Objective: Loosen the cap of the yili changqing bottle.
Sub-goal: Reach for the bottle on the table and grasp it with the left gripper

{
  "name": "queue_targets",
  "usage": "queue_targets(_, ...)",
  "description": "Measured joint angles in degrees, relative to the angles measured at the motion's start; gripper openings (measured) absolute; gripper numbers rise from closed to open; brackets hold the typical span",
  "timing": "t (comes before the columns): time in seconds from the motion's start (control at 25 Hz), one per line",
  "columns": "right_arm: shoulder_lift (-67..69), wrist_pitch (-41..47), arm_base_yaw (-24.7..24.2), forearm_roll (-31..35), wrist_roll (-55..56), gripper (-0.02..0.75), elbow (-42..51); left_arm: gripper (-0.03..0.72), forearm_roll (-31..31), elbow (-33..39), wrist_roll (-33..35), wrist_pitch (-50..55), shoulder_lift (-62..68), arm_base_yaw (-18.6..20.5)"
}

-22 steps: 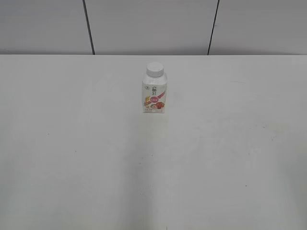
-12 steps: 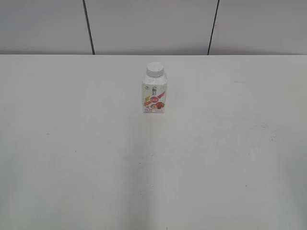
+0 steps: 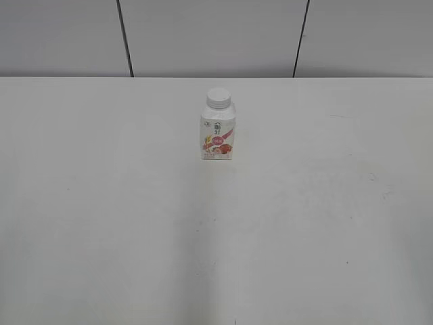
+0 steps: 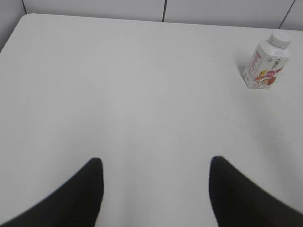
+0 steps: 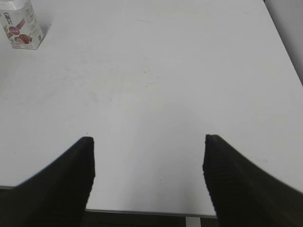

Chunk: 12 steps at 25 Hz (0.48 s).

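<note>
Bottle (image 3: 218, 134): stood upright on the white table (image 3: 101, 203), toward the far edge and near the middle; pink-red label faced to the exterior camera. Cap (image 3: 218, 97): white, seated on the neck, apparently untouched.

Left gripper (image 4: 156, 184): fingers part open, nothing held; bottle seen well apart, at upper right of its view. Right gripper (image 5: 147, 165): fingers spread wide, nothing held; bottle at the upper left corner of its view, cap cut off by the frame edge. Neither arm is seen in the exterior view.

Step judged in hand: approach, not yet begun. Recommended handling: the body is to be clamped low across its flat sides by one gripper, so tipping and spinning are prevented; the cap is to be pinched squarely at its rim by the other and turned about the neck's axis. The light bottle is likely to slide if pushed off-centre.
</note>
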Motion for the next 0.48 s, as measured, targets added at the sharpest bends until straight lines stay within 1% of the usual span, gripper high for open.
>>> queue_targets(0.36, 0.0, 0.0, 0.0, 0.0, 0.0, 0.563, 0.0, 0.439, -0.38, 0.0, 0.0, -0.05, 0.0, 0.0)
queue_targets(0.48, 0.0, 0.0, 0.0, 0.0, 0.0, 0.563, 0.0, 0.439, -0.94, 0.0, 1.64, -0.23, 0.0, 0.0)
